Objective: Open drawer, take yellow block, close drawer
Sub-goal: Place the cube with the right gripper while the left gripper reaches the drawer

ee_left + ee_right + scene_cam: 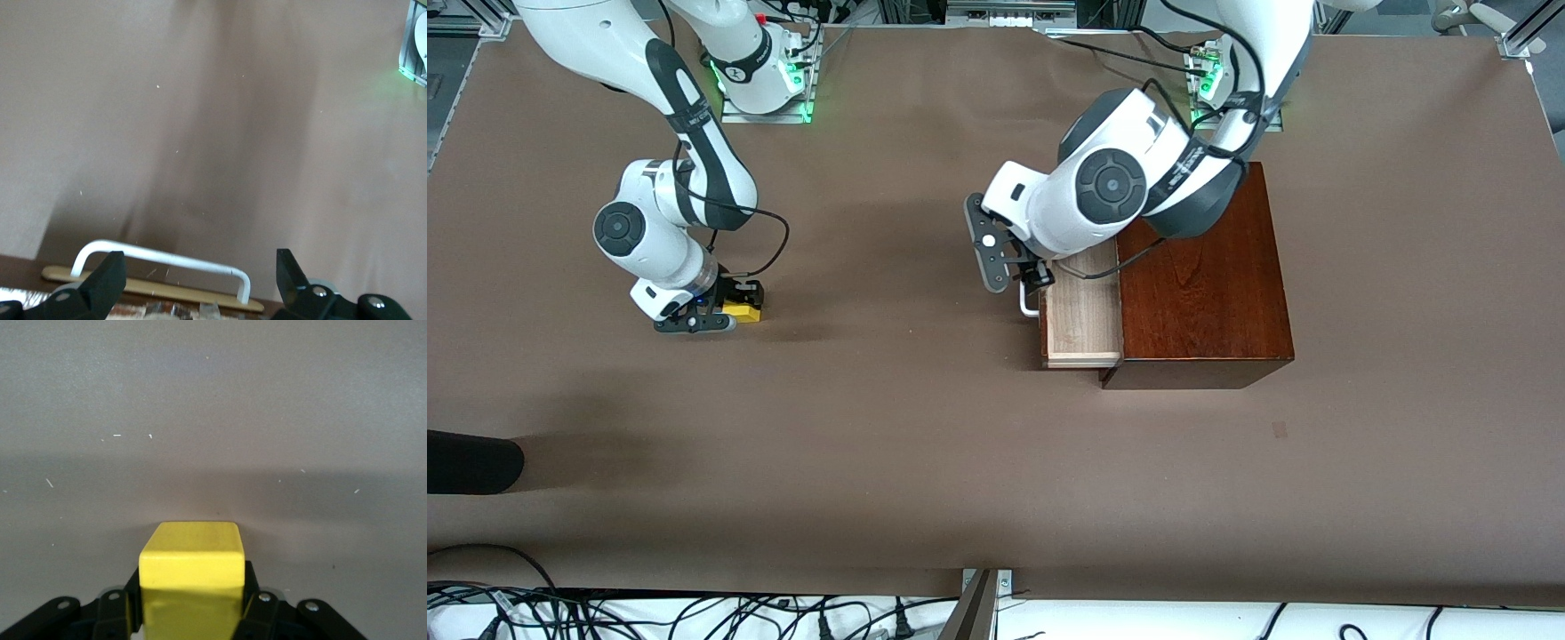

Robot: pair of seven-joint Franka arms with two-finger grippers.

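Now the right gripper (725, 317) is pinching the yellow block (743, 310) low over the table (925, 462), well apart from the drawer (1083, 316) toward the right arm's end. Nearer to the front camera, the left gripper (1021, 283) is hovering with fingers spread by the white handle (1028, 308) of the drawer, which is standing pulled out of the wooden box (1205, 284).

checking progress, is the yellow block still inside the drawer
No, the yellow block sits clamped in the right gripper, away from the open drawer.
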